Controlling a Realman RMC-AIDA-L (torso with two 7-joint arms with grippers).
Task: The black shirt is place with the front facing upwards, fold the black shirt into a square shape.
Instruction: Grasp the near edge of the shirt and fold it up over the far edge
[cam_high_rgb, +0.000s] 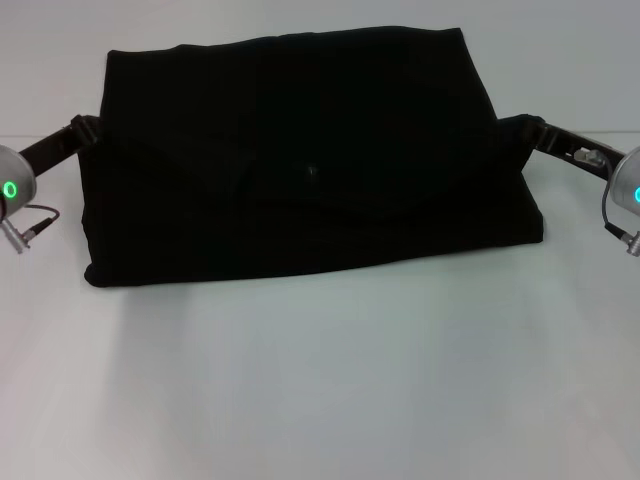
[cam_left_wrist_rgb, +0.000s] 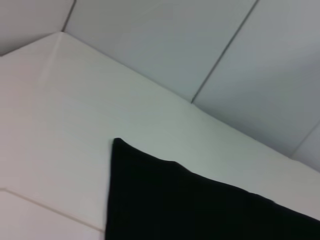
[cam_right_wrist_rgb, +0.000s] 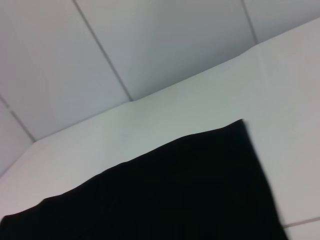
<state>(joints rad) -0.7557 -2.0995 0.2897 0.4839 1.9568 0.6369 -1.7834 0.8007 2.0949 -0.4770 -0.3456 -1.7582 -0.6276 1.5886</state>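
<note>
Bare white worktop (cam_high_rgb: 320, 400) fills the foreground; beyond it the black shirt (cam_high_rgb: 310, 170) lies mid-worktop, already a folded block, long axis running left to right, plain side up. Left claw (cam_high_rgb: 88, 128) and right claw (cam_high_rgb: 528, 128) reach its short ends, likely for another fold; both grip the cloth.

one black shirt (cam_high_rgb: 310, 160), two grippers

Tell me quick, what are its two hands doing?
Left gripper: gripping the black shirt.
Right gripper: same, gripping it.
</note>
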